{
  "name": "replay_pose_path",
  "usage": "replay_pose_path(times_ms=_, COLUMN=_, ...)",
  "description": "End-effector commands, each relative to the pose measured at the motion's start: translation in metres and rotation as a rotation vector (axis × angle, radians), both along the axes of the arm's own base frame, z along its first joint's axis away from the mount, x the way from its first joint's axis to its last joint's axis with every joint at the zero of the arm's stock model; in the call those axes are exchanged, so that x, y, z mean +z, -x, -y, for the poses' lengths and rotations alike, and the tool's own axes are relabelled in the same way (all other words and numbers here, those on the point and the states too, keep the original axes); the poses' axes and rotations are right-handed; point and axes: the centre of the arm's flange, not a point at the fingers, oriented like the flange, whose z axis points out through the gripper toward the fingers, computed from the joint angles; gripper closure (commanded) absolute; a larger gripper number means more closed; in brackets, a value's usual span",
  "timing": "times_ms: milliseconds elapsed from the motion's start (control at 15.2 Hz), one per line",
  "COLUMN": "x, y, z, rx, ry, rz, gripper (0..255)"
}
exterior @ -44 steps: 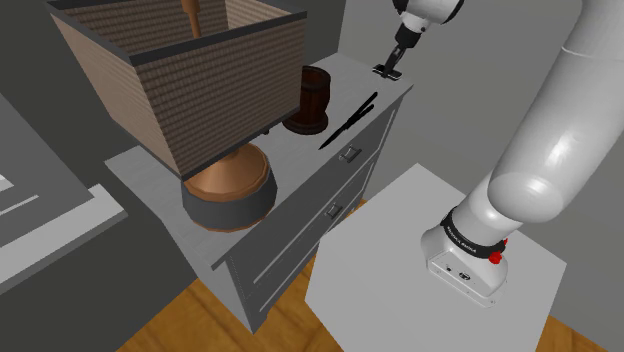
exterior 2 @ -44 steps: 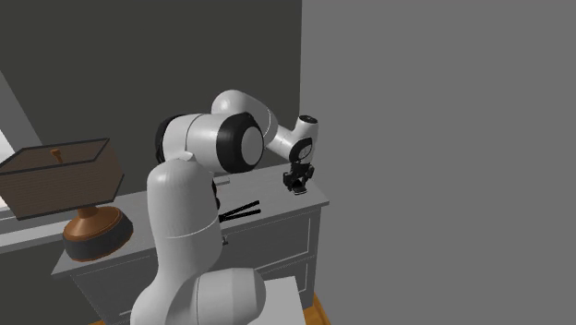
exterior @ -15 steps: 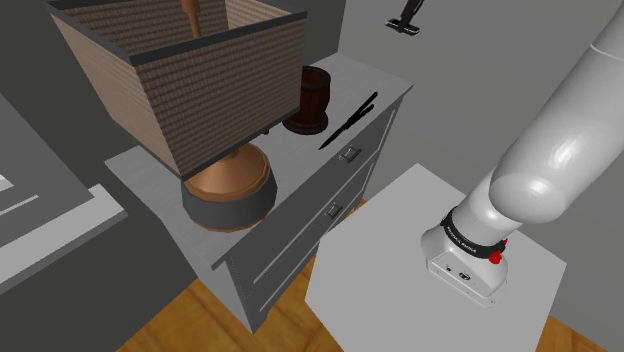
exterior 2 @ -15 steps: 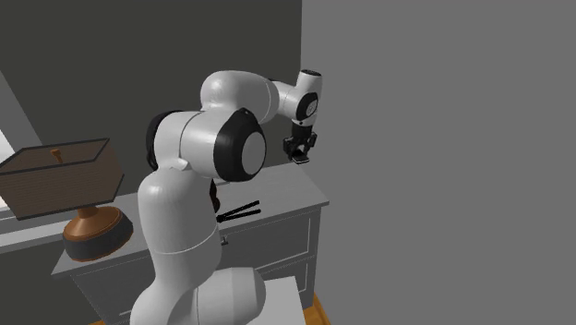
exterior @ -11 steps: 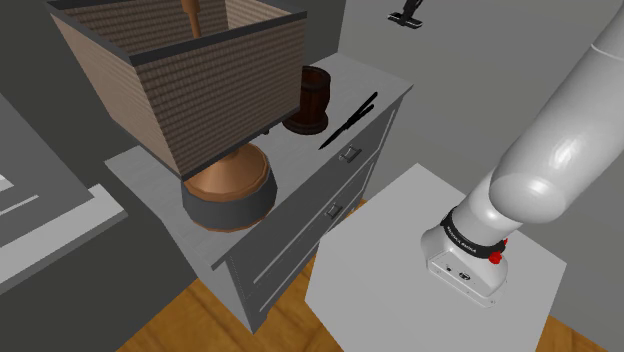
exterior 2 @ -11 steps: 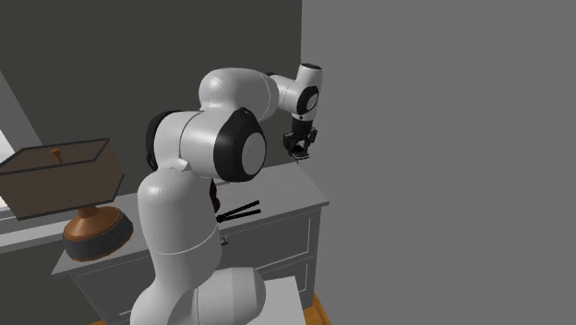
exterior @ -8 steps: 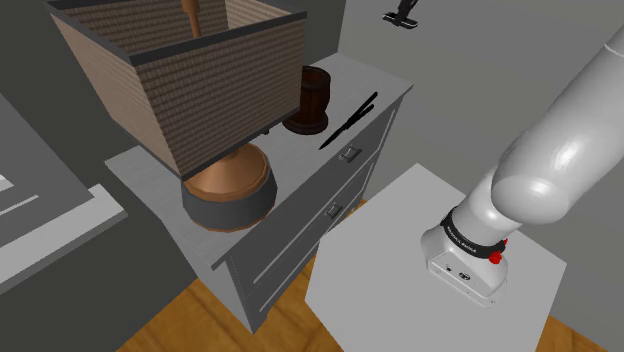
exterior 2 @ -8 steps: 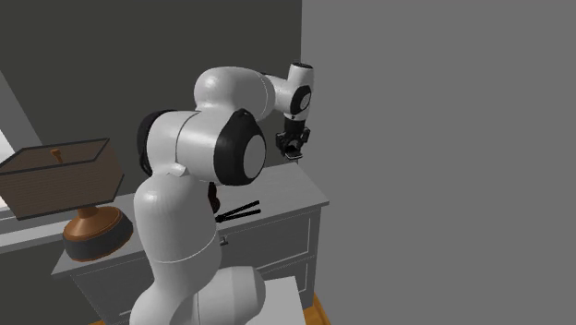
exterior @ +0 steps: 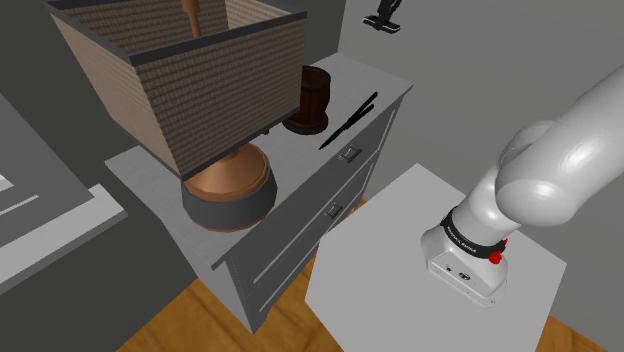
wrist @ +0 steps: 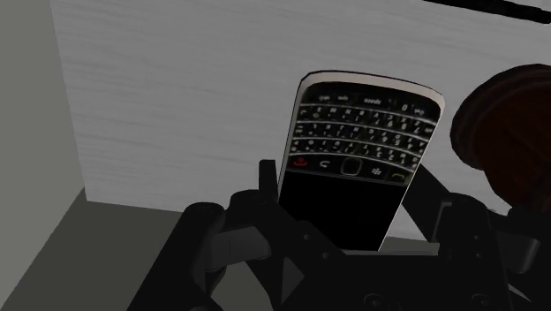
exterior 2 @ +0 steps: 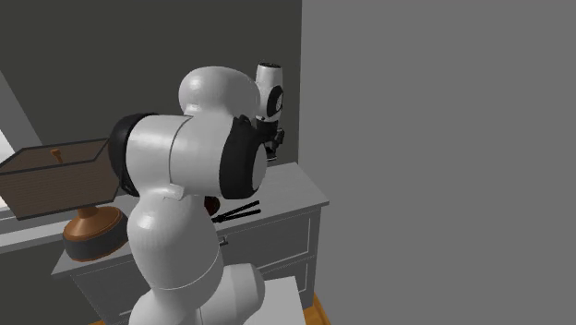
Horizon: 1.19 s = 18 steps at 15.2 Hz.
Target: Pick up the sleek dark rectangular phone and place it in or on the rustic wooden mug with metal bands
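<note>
While fingers [wrist: 267, 183] hang aloft, the phone [wrist: 358, 155] sits clasped between them.

Shoulder view over stand [exterior: 372, 250], second exterior behind arm [exterior 2: 185, 175], both sharing dresser [exterior: 345, 78], wrist close above it

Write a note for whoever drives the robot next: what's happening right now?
Gripper: shut on the phone, held high above the dresser.
Mug: upright on the dresser top, beside the lamp, nothing in it as far as can be seen.
Done: phone picked up.
Left: carry it over the mug, lower it in, open the gripper.
</note>
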Motion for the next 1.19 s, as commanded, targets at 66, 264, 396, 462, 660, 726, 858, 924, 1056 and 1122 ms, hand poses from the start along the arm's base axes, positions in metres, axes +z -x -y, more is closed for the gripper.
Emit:
replay_pose_path(times_ms=66, x=0.0, y=-0.001, z=-0.041, rx=-0.003, ry=0.0, rz=0.0, gripper=255)
replay_pose_path(times_ms=264, x=0.001, y=-0.001, z=-0.08, rx=-0.003, ry=0.0, rz=0.0, gripper=255)
replay_pose_path(times_ms=396, x=0.001, y=-0.001, z=-0.107, rx=-0.003, ry=0.0, rz=0.0, gripper=255)
replay_pose_path(times_ms=462, x=0.001, y=-0.001, z=-0.12, rx=-0.003, ry=0.0, rz=0.0, gripper=255)
replay_pose_path(times_ms=660, x=0.002, y=0.0, z=-0.16, rx=-0.003, ry=0.0, rz=0.0, gripper=255)
replay_pose_path(times_ms=726, x=0.002, y=0.0, z=-0.173, rx=-0.003, ry=0.0, rz=0.0, gripper=255)
replay_pose_path(times_ms=858, x=0.002, y=0.0, z=-0.199, rx=-0.003, ry=0.0, rz=0.0, gripper=255)
replay_pose_path(times_ms=924, x=0.003, y=0.0, z=-0.212, rx=-0.003, ry=0.0, rz=0.0, gripper=255)
replay_pose_path(times_ms=1056, x=0.003, y=0.0, z=-0.239, rx=-0.003, ry=0.0, rz=0.0, gripper=255)
replay_pose_path(times_ms=1122, x=0.003, y=0.0, z=-0.252, rx=-0.003, ry=0.0, rz=0.0, gripper=255)
